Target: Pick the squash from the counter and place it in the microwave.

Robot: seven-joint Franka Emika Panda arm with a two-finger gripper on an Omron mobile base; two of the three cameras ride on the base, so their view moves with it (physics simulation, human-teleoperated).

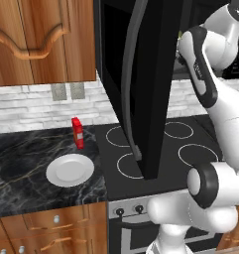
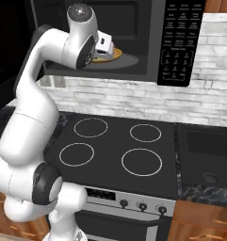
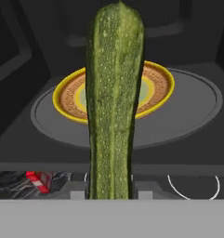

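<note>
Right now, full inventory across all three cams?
squash: 1, dark green, held in the gripper, at the microwave opening
microwave: 1, black, above the stovetop, door open
yellow plate: 1, yellow rim, brown band, pale green centre, on the microwave turntable
stovetop: 1, black, four white rings
white plate: 1, white, on the counter
counter: 1, black marble, left of the stovetop
red box: 1, red, upright behind the white plate
sink: 1, dark, right of the stovetop
gripper: 1, shut on the squash
</note>
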